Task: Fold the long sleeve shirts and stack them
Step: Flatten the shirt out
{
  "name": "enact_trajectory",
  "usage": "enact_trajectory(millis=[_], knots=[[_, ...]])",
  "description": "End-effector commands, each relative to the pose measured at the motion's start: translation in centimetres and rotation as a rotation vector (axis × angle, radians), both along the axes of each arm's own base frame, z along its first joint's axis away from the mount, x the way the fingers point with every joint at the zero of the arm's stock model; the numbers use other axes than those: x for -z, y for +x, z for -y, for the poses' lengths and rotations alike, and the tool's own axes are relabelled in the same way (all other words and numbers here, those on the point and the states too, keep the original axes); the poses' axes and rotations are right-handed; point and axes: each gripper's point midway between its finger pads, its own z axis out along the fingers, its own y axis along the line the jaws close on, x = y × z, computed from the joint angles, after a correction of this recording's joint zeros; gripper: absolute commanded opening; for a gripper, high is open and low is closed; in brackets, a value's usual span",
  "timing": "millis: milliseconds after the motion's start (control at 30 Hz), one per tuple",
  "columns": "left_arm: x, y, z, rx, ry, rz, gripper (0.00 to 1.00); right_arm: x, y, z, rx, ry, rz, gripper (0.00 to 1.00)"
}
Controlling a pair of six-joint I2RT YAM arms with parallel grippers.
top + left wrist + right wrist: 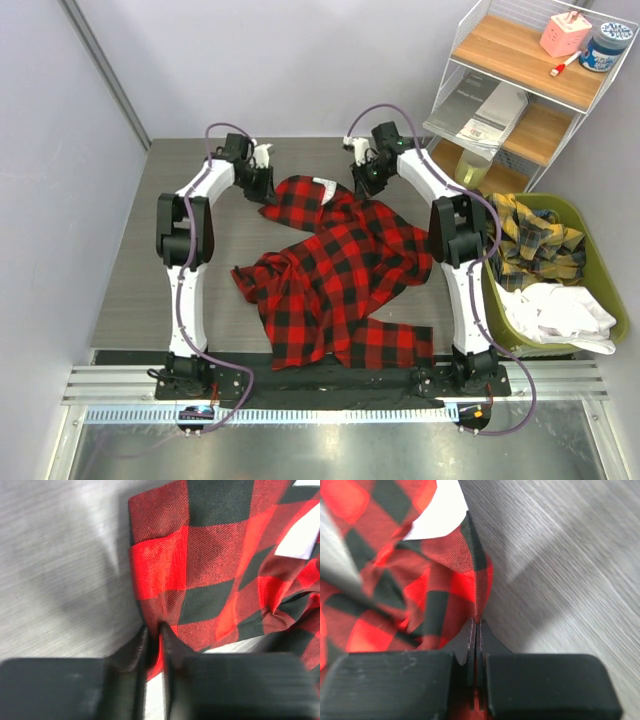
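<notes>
A red-and-black check long sleeve shirt lies crumpled across the middle of the grey table, one sleeve trailing along the front edge. My left gripper is at its far left corner, and in the left wrist view it is shut on the cloth's edge. My right gripper is at the far right corner, and in the right wrist view it pinches a fold of the same shirt. A white patch shows near the collar.
A green basket at the right holds a yellow-and-black check shirt and a white cloth. A wire shelf with small items stands at the back right. Bare grey table lies to the left.
</notes>
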Motion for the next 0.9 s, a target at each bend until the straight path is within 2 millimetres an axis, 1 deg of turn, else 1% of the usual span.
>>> enact_trajectory(millis=[0,33,67,100,133,167,200,233,267,300,333,367,400,433,467,500,533,567,600,633,667,700,733,767,800,833,867], knots=[[-6.2,2.7,1.5,0.057,-0.096,0.161,0.01,-7.8,0.7,0.8,0.024,0.053,0.142,0.01],[-8.2,3.0,1.8,0.066,-0.120,0.203,0.00,-8.3,0.8,1.1,0.033,0.048,0.156,0.01],[-10.8,3.6,2.3,0.074,-0.150,0.274,0.00,-8.3,0.9,1.3,0.039,0.043,0.160,0.01],[-13.1,3.7,2.7,0.085,-0.172,0.324,0.00,-8.5,1.2,1.7,0.050,0.037,0.168,0.01],[-17.5,3.0,3.5,0.121,-0.218,0.406,0.00,-8.7,1.2,1.9,0.058,0.034,0.171,0.01],[-20.0,2.2,5.0,0.167,-0.249,0.457,0.00,-9.1,1.2,2.1,0.066,0.033,0.179,0.01],[-21.6,1.1,6.2,0.212,-0.270,0.485,0.00,-9.5,1.4,2.6,0.083,0.031,0.184,0.01],[-25.4,-1.4,7.6,0.285,-0.307,0.547,0.00,-9.8,1.5,2.7,0.091,0.033,0.188,0.01],[-26.5,-4.3,10.6,0.385,-0.344,0.553,0.00,-10.6,1.5,3.0,0.099,0.039,0.200,0.01],[-25.8,-7.2,12.0,0.491,-0.327,0.545,0.00,-11.1,1.5,3.2,0.114,0.046,0.202,0.01],[-25.6,-9.9,13.3,0.580,-0.313,0.544,0.00,-11.5,1.6,3.7,0.127,0.053,0.206,0.01],[-26.6,-15.1,16.3,0.732,-0.312,0.568,0.00,-12.1,1.5,3.9,0.135,0.064,0.209,0.01],[-23.1,-19.3,16.1,0.892,-0.246,0.507,0.00,-12.9,1.3,4.2,0.141,0.074,0.216,0.01],[-22.1,-23.3,17.4,1.015,-0.231,0.480,0.02,-13.5,1.2,4.5,0.149,0.092,0.217,0.01],[-21.9,-25.3,16.5,1.064,-0.190,0.483,0.17,-14.0,0.9,4.7,0.150,0.098,0.220,0.01],[-19.0,-27.2,15.2,1.078,-0.164,0.385,0.25,-14.8,0.3,5.0,0.151,0.103,0.230,0.01],[-18.4,-27.1,13.9,1.039,-0.144,0.359,0.35,-15.2,-0.1,5.2,0.145,0.111,0.231,0.01],[-17.9,-27.2,12.4,1.000,-0.129,0.338,0.55,-14.8,-0.7,5.2,0.140,0.113,0.216,0.01],[-17.1,-27.0,11.2,0.956,-0.125,0.305,0.62,-16.2,-1.3,5.3,0.133,0.123,0.240,0.01],[-14.9,-25.9,8.8,0.847,-0.107,0.237,0.72,-16.4,-1.7,5.3,0.129,0.127,0.242,0.01],[-13.8,-25.2,7.7,0.786,-0.081,0.218,0.91,-16.9,-2.2,5.2,0.119,0.139,0.246,0.01],[-12.6,-24.0,6.1,0.715,-0.014,0.212,0.92,-16.7,-2.8,5.2,0.114,0.142,0.237,0.01],[-10.7,-22.6,4.5,0.611,0.032,0.186,0.93,-17.8,-3.4,5.2,0.112,0.155,0.254,0.01],[-9.9,-21.8,3.8,0.573,0.059,0.184,0.95,-17.6,-3.9,5.1,0.105,0.159,0.244,0.01],[-8.3,-20.9,3.0,0.534,0.118,0.166,0.97,-17.8,-4.2,5.1,0.103,0.162,0.246,0.01],[-7.6,-20.0,3.0,0.487,0.128,0.157,1.00,-18.7,-4.7,5.2,0.101,0.168,0.263,0.01],[-7.1,-19.6,3.0,0.466,0.128,0.146,1.00,-18.7,-5.0,5.3,0.103,0.166,0.261,0.01]])
